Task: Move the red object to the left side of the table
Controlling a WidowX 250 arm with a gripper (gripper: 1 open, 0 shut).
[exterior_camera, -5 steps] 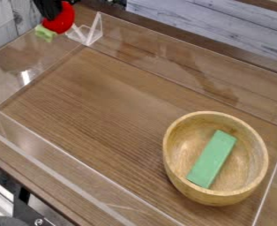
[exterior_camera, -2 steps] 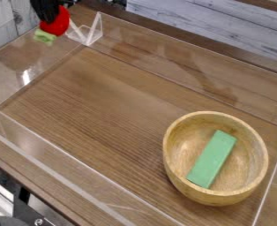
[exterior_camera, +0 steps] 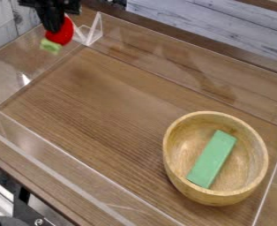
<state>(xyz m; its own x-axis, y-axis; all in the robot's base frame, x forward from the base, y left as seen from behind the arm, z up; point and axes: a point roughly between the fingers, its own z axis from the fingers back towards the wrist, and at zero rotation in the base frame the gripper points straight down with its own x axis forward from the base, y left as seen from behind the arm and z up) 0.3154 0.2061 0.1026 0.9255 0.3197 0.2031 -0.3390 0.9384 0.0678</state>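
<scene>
Inside wooden bowl (exterior_camera: 261, 168), flat green block (exterior_camera: 212, 159).

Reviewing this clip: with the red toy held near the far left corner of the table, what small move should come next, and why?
Probably lower a little more, then release. The gripper is shut on the red object, which hangs at the table's far left corner, seemingly just above the wood, near the acrylic wall. The wooden bowl with the green block sits far off on the right, so nothing blocks the placement.

Even, bright light; pale glare streaks the acrylic walls (exterior_camera: 23, 84); the low-resolution picture is soft, perhaps slightly blurred.
</scene>
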